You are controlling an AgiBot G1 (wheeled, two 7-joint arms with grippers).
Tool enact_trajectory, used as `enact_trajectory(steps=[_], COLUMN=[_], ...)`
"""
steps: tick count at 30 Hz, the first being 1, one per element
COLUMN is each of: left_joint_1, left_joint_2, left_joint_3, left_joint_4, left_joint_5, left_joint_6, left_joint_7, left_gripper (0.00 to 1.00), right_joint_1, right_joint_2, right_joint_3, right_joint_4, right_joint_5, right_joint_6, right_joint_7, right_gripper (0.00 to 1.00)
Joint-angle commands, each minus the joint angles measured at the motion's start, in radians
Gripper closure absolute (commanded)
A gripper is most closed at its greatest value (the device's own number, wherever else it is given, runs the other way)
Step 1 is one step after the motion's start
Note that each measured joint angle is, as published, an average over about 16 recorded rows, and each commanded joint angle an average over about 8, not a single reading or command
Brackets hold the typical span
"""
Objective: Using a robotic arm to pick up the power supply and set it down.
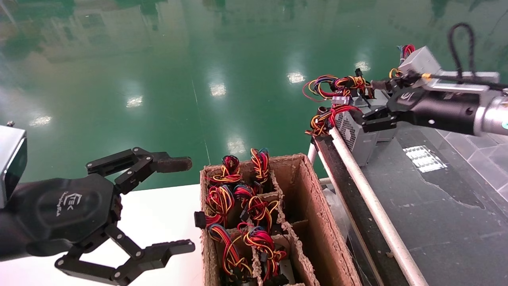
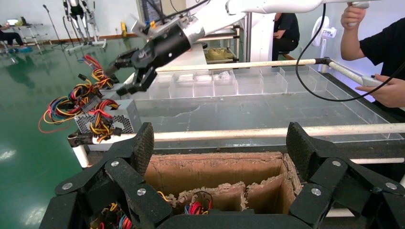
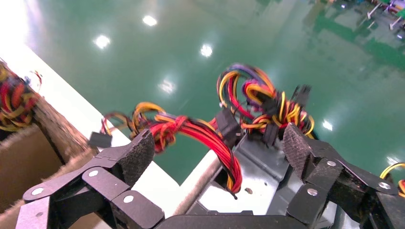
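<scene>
A grey power supply (image 1: 359, 139) with a perforated vent face rests at the far end of the dark bench, its red and yellow wires (image 1: 327, 117) hanging over the edge. My right gripper (image 1: 371, 102) hovers just above it, open, touching nothing. In the right wrist view the metal top of the power supply (image 3: 258, 179) lies between that gripper's (image 3: 217, 150) spread fingers (image 3: 137, 153). From the left wrist view, the power supply (image 2: 117, 117) sits below the right gripper (image 2: 128, 72). My left gripper (image 1: 178, 204) hangs open and empty beside the cardboard box (image 2: 215, 169).
The divided cardboard box (image 1: 317, 206) holds several more power supplies with wire bundles (image 1: 254, 206) pointing up. A white rail (image 1: 369, 198) borders the dark bench (image 1: 436, 222). Clear trays (image 2: 239, 82) are on the far side of the bench, and people are beyond it. Green floor lies past it.
</scene>
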Motion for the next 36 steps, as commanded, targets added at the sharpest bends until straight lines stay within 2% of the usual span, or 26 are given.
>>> enact_trajectory(steps=[1, 7, 12, 36], left_joint_1=[0.0, 0.0, 0.0, 0.0], left_joint_2=[0.0, 0.0, 0.0, 0.0], left_joint_3=[0.0, 0.0, 0.0, 0.0], left_joint_4=[0.0, 0.0, 0.0, 0.0], left_joint_5=[0.0, 0.0, 0.0, 0.0], left_joint_6=[0.0, 0.0, -0.001, -0.001], left_joint_7=[0.0, 0.0, 0.0, 0.0], left_gripper=[0.0, 0.0, 0.0, 0.0], right_joint_1=[0.007, 0.006, -0.029, -0.337], right_joint_2=[0.013, 0.055, 0.084, 0.206], right_joint_3=[0.007, 0.049, 0.07, 0.13], right_joint_4=[0.0, -0.002, 0.053, 0.568], right_joint_5=[0.01, 0.072, 0.113, 0.302], right_joint_6=[-0.028, -0.126, -0.165, -0.201], right_joint_7=[0.007, 0.027, 0.051, 0.241], right_gripper=[0.0, 0.0, 0.0, 0.0])
